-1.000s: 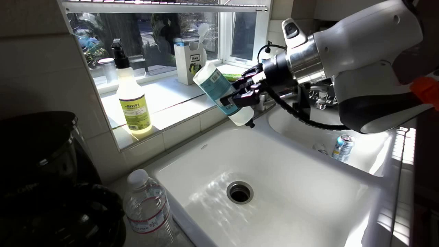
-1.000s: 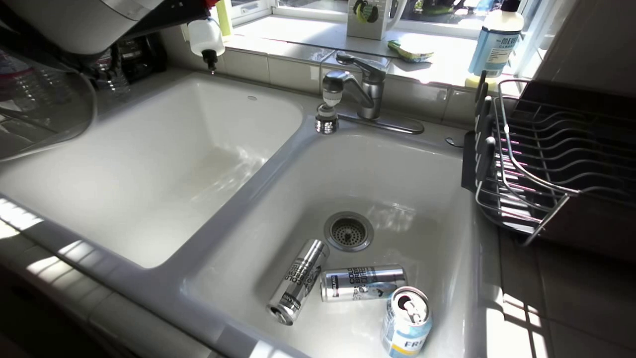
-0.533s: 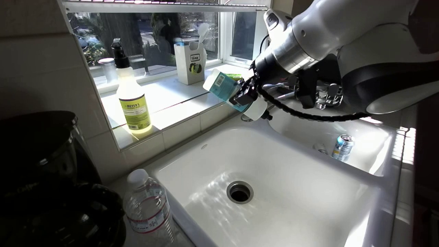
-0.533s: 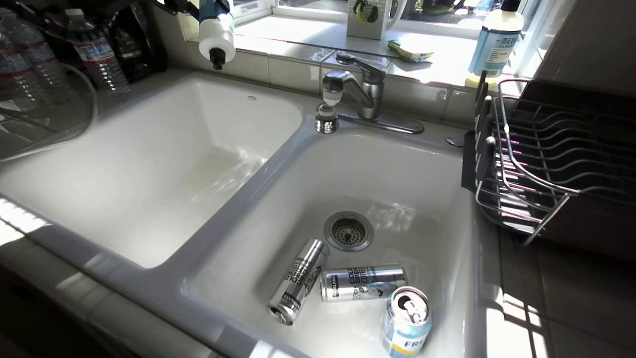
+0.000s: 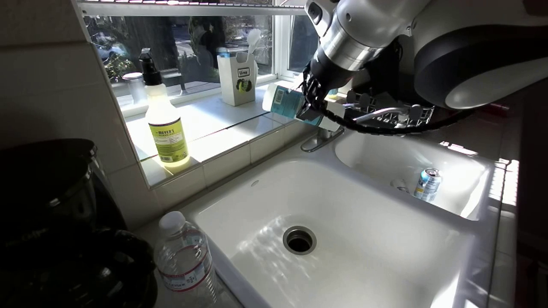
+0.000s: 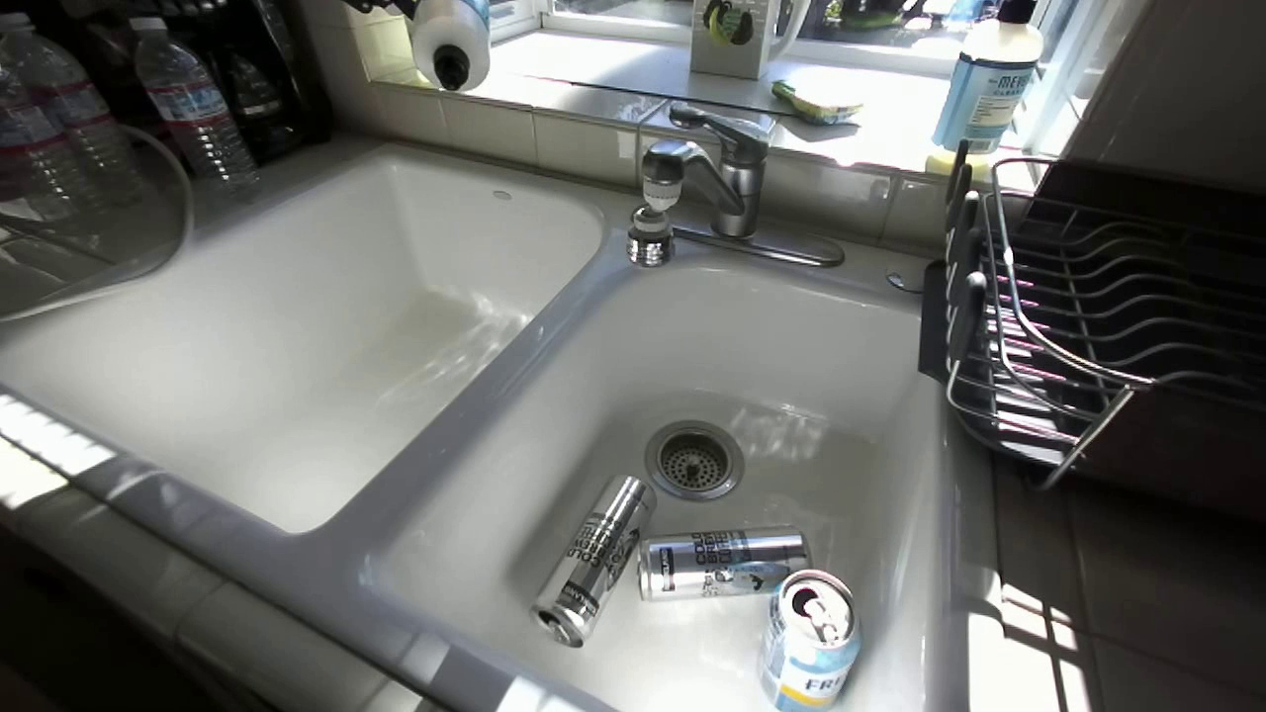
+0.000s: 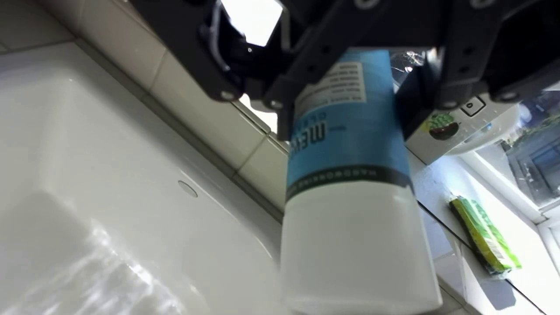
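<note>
My gripper (image 5: pixel 309 110) is shut on a bottle (image 5: pixel 284 102) with a blue label and a whitish body. The bottle is held in the air near the windowsill edge, tilted, its black tip end lower. The bottle also shows at the top of an exterior view (image 6: pixel 450 35), black tip toward the camera. In the wrist view the gripper (image 7: pixel 345 127) comes in from the top, with a finger on each side of the label. The bottle's white lower part (image 7: pixel 354 245) points down that view; its upper end is hidden behind the gripper.
A yellow-label spray bottle (image 5: pixel 169 141), a white holder (image 6: pixel 732 44), a green-yellow packet (image 6: pixel 816 102) and another blue-label bottle (image 6: pixel 989 84) stand or lie on the sill. Below are a faucet (image 6: pixel 737 173), a double sink (image 5: pixel 359 214) with cans (image 6: pixel 727 564), a dish rack (image 6: pixel 1068 356) and water bottles (image 5: pixel 186 261).
My gripper has turned and moved right in an exterior view with the bottle still held. The bottle has gone from steeply tilted to nearer level, and its black tip is higher.
</note>
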Robot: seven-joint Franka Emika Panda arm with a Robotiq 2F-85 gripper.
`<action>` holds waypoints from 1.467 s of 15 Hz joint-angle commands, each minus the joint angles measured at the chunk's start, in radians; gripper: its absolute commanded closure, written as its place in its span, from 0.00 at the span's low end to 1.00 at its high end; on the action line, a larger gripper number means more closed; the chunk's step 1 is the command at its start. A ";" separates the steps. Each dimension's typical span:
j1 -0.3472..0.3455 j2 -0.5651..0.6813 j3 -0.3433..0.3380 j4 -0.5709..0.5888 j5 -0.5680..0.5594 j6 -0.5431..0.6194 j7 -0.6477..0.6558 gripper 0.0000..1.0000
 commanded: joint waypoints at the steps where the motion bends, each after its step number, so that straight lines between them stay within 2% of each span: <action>1: 0.016 0.078 0.006 0.102 0.033 -0.108 -0.149 0.68; 2: 0.010 0.028 -0.001 0.040 0.018 -0.060 -0.088 0.68; 3: 0.011 0.040 -0.002 0.053 0.018 -0.064 -0.095 0.43; 9: 0.011 0.040 -0.002 0.054 0.018 -0.064 -0.094 0.43; 10: 0.011 0.040 -0.002 0.054 0.018 -0.064 -0.094 0.68; 17: 0.021 0.084 -0.006 0.131 0.048 -0.121 -0.328 0.68; 22: 0.025 0.129 0.000 0.219 0.008 -0.274 -0.474 0.68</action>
